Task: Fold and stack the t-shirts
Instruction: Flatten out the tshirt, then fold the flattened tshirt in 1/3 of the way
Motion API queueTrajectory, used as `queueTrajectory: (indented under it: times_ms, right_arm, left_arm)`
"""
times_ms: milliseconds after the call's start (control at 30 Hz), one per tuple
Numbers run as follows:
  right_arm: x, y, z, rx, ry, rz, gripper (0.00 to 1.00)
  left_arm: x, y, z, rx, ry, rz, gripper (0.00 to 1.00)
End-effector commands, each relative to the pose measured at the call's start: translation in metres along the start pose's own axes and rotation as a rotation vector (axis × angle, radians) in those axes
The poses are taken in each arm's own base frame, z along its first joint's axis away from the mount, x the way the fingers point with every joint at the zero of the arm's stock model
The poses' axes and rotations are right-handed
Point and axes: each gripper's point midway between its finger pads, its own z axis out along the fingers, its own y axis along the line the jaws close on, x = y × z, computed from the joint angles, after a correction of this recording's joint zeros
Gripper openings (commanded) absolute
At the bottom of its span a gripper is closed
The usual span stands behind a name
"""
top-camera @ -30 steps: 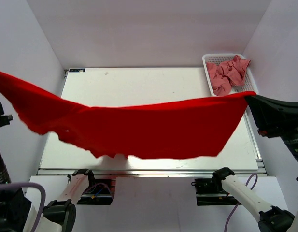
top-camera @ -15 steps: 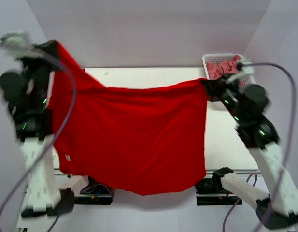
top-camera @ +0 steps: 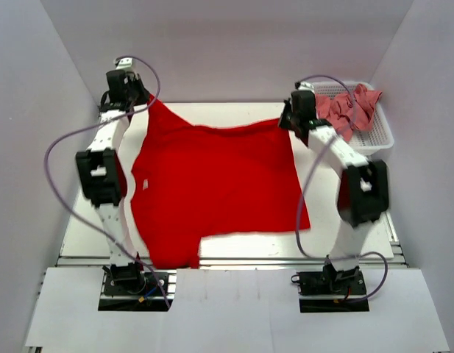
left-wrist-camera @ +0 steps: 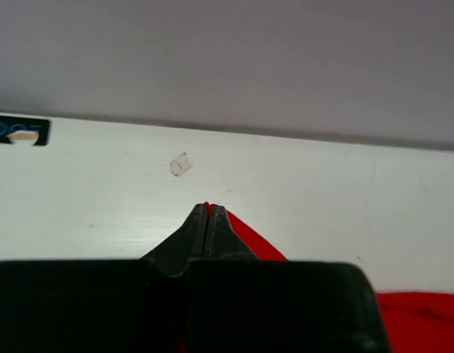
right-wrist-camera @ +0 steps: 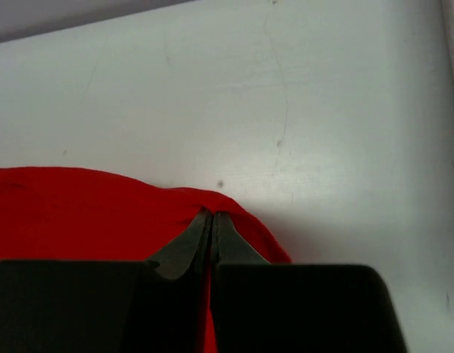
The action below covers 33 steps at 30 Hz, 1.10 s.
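Clamps the red t-shirt (top-camera: 219,184) at its two far corners, with the left jaws pressed together on the left one and the right jaws on the right one, both well above the table (top-camera: 212,114). Reaches from the near edge with left arm (top-camera: 101,173) and right arm (top-camera: 363,191) stretched to the far side. Holds the shirt spread nearly flat across the table, near the pink t-shirts (top-camera: 344,110) heaped in the basket (top-camera: 377,136)

Red t-shirt (top-camera: 215,184) across the white table (top-camera: 212,112)

Red t-shirt (top-camera: 212,184): one. Pink t-shirts (top-camera: 344,114): count unclear. Basket (top-camera: 385,136): one. Left arm (top-camera: 100,173), right arm (top-camera: 363,193): two.
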Motion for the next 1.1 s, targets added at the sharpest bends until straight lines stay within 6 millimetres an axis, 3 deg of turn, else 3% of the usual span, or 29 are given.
queueTrajectory:
  times_ms: [0, 33, 67, 100, 133, 167, 200, 233, 333, 400, 533, 633, 700, 733, 767, 900, 933, 967, 1000, 1033, 1067]
  right_arm:
    - [-0.049, 0.010, 0.052, -0.100, -0.087, 0.020, 0.00]
    - [-0.045, 0.007, 0.073, -0.106, -0.065, 0.020, 0.00]
    - [-0.028, 0.004, 0.092, -0.102, -0.025, 0.015, 0.00]
    - [-0.031, -0.007, 0.100, -0.090, -0.025, 0.010, 0.00]
    - [-0.052, 0.004, 0.103, -0.128, -0.064, 0.006, 0.00]
    - [-0.040, -0.005, 0.117, -0.114, -0.040, 0.015, 0.00]
    - [-0.027, -0.008, 0.130, -0.130, -0.013, 0.016, 0.00]
    - [-0.044, -0.004, 0.133, -0.148, -0.053, 0.015, 0.00]
    - [-0.038, -0.011, 0.153, -0.173, -0.047, 0.028, 0.00]
    - [-0.042, -0.012, 0.156, -0.188, -0.050, 0.035, 0.00]
    - [-0.056, -0.016, 0.148, -0.193, -0.075, 0.037, 0.00]
    - [-0.064, -0.020, 0.135, -0.186, -0.083, 0.027, 0.00]
    - [-0.069, -0.027, 0.128, -0.163, -0.089, 0.012, 0.00]
    - [-0.070, -0.028, 0.124, -0.156, -0.089, 0.008, 0.00]
    - [-0.073, -0.032, 0.120, -0.148, -0.095, -0.006, 0.00]
    - [-0.073, -0.042, 0.107, -0.122, -0.070, -0.037, 0.00]
    - [-0.073, -0.045, 0.104, -0.114, -0.061, -0.041, 0.00]
    - [-0.071, -0.046, 0.103, -0.116, -0.051, -0.044, 0.00]
    - [-0.072, -0.046, 0.102, -0.119, -0.049, -0.046, 0.00]
    - [-0.069, -0.050, 0.100, -0.109, -0.033, -0.047, 0.00]
    - [-0.071, -0.049, 0.099, -0.113, -0.036, -0.051, 0.00]
  left_arm:
    - [-0.043, -0.011, 0.031, 0.078, -0.088, 0.007, 0.00]
    - [-0.037, -0.009, 0.045, 0.087, -0.085, -0.005, 0.00]
    - [-0.006, -0.001, 0.070, 0.089, -0.037, -0.028, 0.00]
    - [-0.015, -0.005, 0.076, 0.114, -0.068, -0.019, 0.00]
    - [-0.010, -0.005, 0.082, 0.125, -0.069, -0.034, 0.00]
    - [0.005, -0.003, 0.091, 0.134, -0.053, -0.050, 0.00]
    - [0.006, -0.002, 0.094, 0.137, -0.064, -0.047, 0.00]
    - [0.005, -0.005, 0.095, 0.153, -0.078, -0.056, 0.00]
    - [0.014, -0.005, 0.100, 0.165, -0.070, -0.079, 0.00]
    - [0.033, -0.004, 0.102, 0.168, -0.030, -0.089, 0.00]
    - [0.021, -0.009, 0.084, 0.170, -0.038, -0.086, 0.00]
    - [0.011, -0.020, 0.060, 0.193, -0.039, -0.094, 0.00]
    - [0.018, -0.019, 0.049, 0.174, -0.012, -0.113, 0.00]
    - [0.001, -0.025, 0.034, 0.181, -0.038, -0.105, 0.00]
    - [0.013, -0.021, 0.029, 0.158, -0.008, -0.115, 0.00]
    - [0.023, -0.020, -0.007, 0.079, 0.039, -0.129, 0.00]
    - [0.049, -0.017, -0.015, 0.066, 0.088, -0.158, 0.00]
    - [0.052, -0.019, -0.023, 0.065, 0.091, -0.169, 0.00]
    - [0.040, -0.024, -0.039, 0.073, 0.061, -0.171, 0.00]
    - [0.058, -0.023, -0.046, 0.065, 0.089, -0.187, 0.00]
    - [0.060, -0.024, -0.053, 0.063, 0.093, -0.198, 0.00]
